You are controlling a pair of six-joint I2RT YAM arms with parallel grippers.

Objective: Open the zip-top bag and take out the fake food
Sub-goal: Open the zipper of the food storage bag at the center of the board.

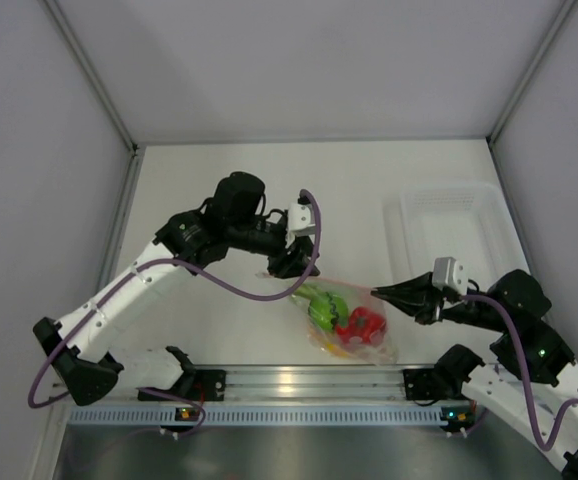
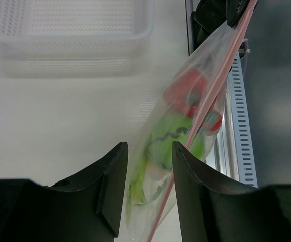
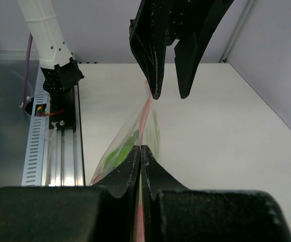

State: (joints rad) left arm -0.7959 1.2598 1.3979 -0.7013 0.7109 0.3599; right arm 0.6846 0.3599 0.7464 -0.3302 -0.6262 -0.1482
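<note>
A: So, where's the zip-top bag (image 1: 347, 318)?
B: Slung btwn the 2 arms, over the desk (image 1: 219, 180) near its front edge, fake food (image 1: 359, 325) inside. Right gripper (image 3: 140, 150) has its fingers clamped on the pink zip strip (image 3: 144, 116), anchoring 1 end.
A: And the left?
B: Left gripper (image 2: 149, 146) has its fingers apart, straddling the other end w/o pinching. Prob. so both can pull the mouth open.

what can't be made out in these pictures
Top view: left gripper covers its contact with the zip-top bag.
Left wrist view: bottom edge cuts off the bag's lower end.
Right wrist view: right gripper hides most fake food.
All views: zip strip too thin to judge sealed.
</note>
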